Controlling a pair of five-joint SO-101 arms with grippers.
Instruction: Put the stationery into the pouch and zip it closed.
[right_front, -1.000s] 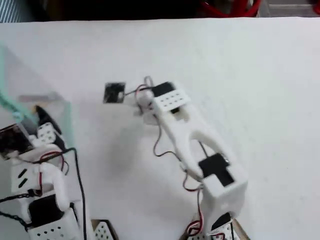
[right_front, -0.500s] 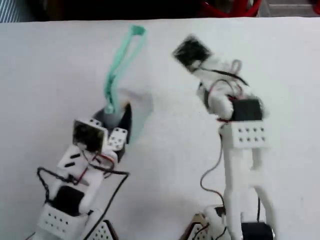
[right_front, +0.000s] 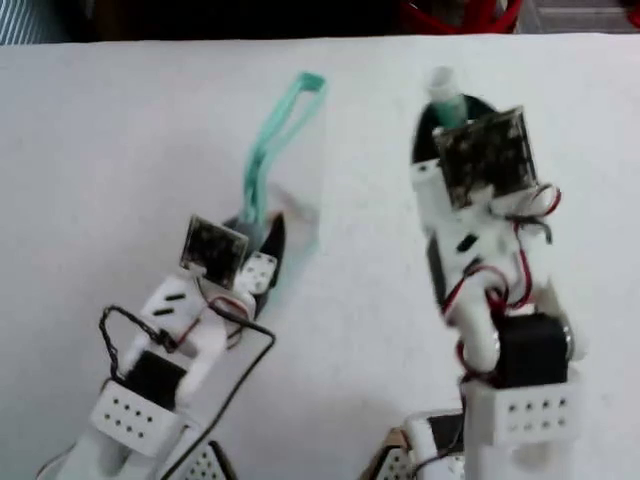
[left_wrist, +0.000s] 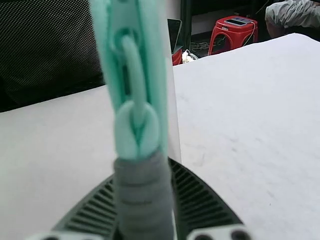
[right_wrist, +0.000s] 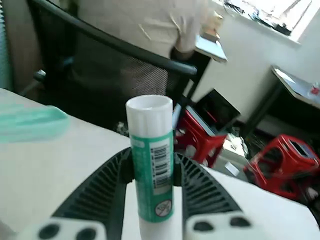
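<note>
The big white surface (right_front: 110, 130) carries both arms. The left arm (right_front: 165, 335) sits near the front edge. The right arm (right_front: 500, 330) stands beside it and stretches toward the far edge. The clear pouch (right_front: 300, 180) runs away from the left arm toward the far edge. Its green zip (right_front: 270, 140) has two sides that stand apart, so the mouth is open. The left claw (left_wrist: 142, 167) is squeezed tight on the near end of the pouch. It grips a grey bit there that may be a tab, but it is too close up to be sure. I think it holds on so the pouch stays put while things go in. The right claw (right_wrist: 150, 165) is closed snug round a glue stick (right_wrist: 149, 150), cap pointing out. The stick is off to one side of the pouch and does not touch it. It pokes out past the claw, likely so it can slide in first.
</note>
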